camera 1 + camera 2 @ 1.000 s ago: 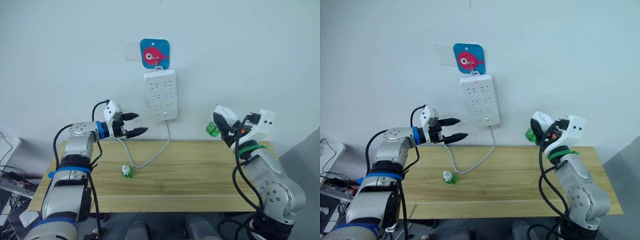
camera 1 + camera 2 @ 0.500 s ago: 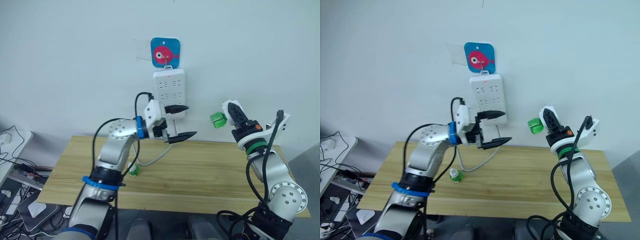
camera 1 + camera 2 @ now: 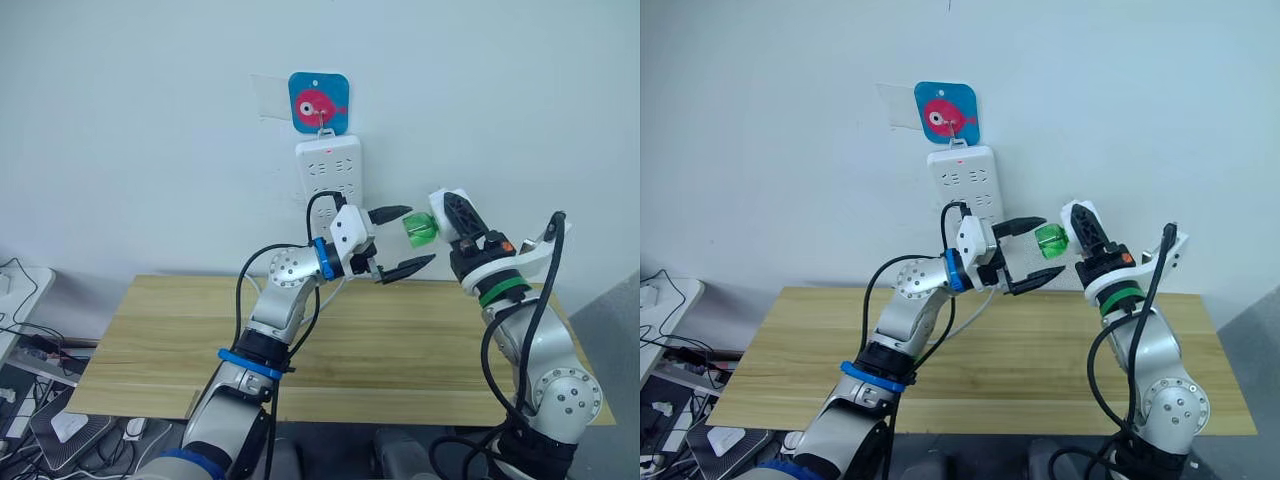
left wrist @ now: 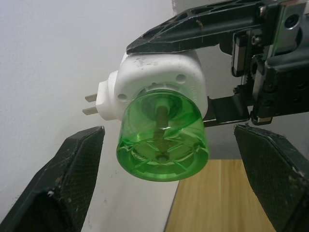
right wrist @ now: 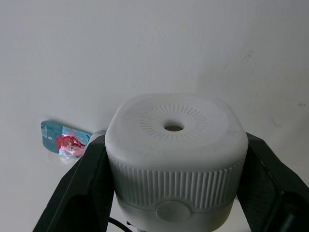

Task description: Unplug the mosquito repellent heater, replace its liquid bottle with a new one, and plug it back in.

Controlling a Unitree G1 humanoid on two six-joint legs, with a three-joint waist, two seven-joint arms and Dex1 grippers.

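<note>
My right gripper [image 3: 456, 214] is shut on the mosquito repellent heater [image 5: 174, 159], a small white rounded unit held in the air to the right of the wall strip. The heater's two plug prongs [image 4: 90, 104] are bare. A clear green liquid bottle [image 4: 161, 140] hangs from the heater's underside and points toward my left arm. My left gripper [image 3: 401, 240] is open, one black finger [image 4: 63, 183] on each side of the green bottle [image 3: 1049, 240] without touching it. The new bottle is out of view.
A white power strip [image 3: 329, 170] hangs on the wall under a blue fish sticker [image 3: 319, 103], just left of both grippers. The wooden table [image 3: 150, 340] lies below. Cables and boxes sit on the floor at the far left [image 3: 25, 345].
My left gripper has swung right from in front of the power strip to straddle the green bottle. The right gripper has brought the heater slightly left. The camera has also shifted.
</note>
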